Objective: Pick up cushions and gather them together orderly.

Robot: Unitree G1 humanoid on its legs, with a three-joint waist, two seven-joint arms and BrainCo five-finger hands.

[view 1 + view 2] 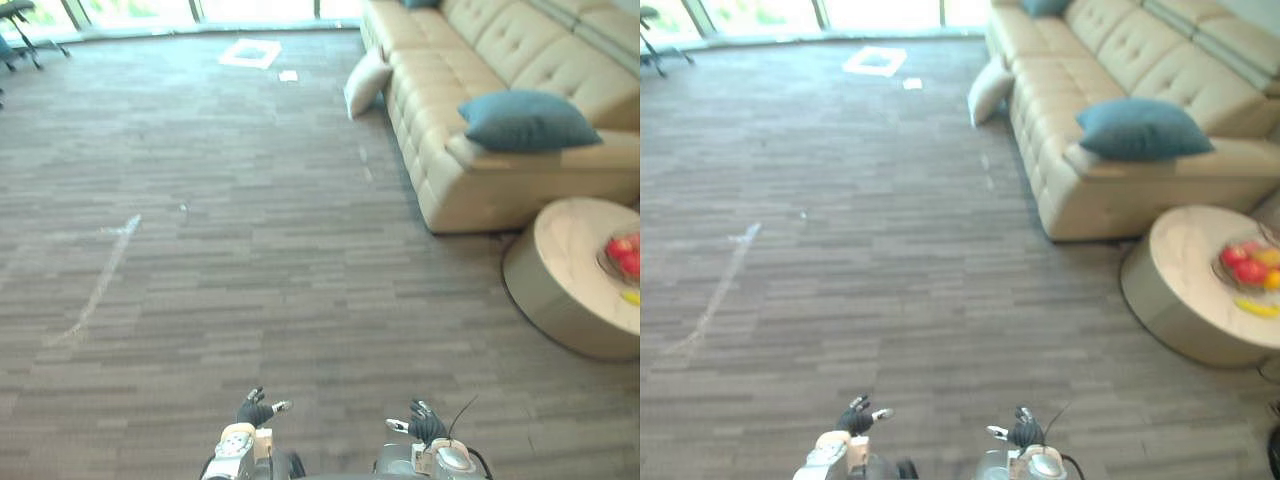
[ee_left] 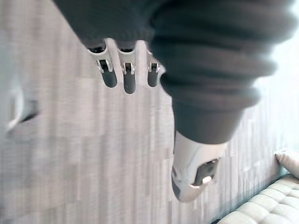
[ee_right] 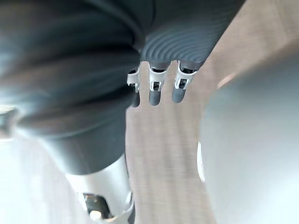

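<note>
Nothing is being carried yet. By my reading the job is sitting at its opening step, the approach to a first cushion.

On the left, open floor (image 1: 200, 250) is stretching away toward the windows. The left robot hand (image 1: 256, 409) is hanging low at the near edge of the eye views, fingers straight and relaxed, thumb apart, holding nothing.

Further right and well apart from it, a white cushion (image 1: 366, 83) is lying on the floor, leaning against the front of the sofa (image 1: 450, 170). The right robot hand (image 1: 426, 422) is hanging low too, near the left one, fingers loose and empty.

Right again, a blue cushion (image 1: 527, 120) is resting on the sofa's near end. A second blue one (image 1: 1045, 6) is peeking in at the sofa's far end. At the far right a round coffee table (image 1: 560, 290) is standing just beside the sofa's near corner, carrying fruit (image 1: 625, 255).

The next move is probably calling for walking, not reaching, since both hands are far from every cushion. The white cushion looks like the likeliest first pick because it is off the sofa. Being soft and bulky, it is likely asking for a low stoop and a wide grasp, perhaps with both hands. After that comes a carry to the seat beside the blue one, steering clear of the coffee table.
</note>
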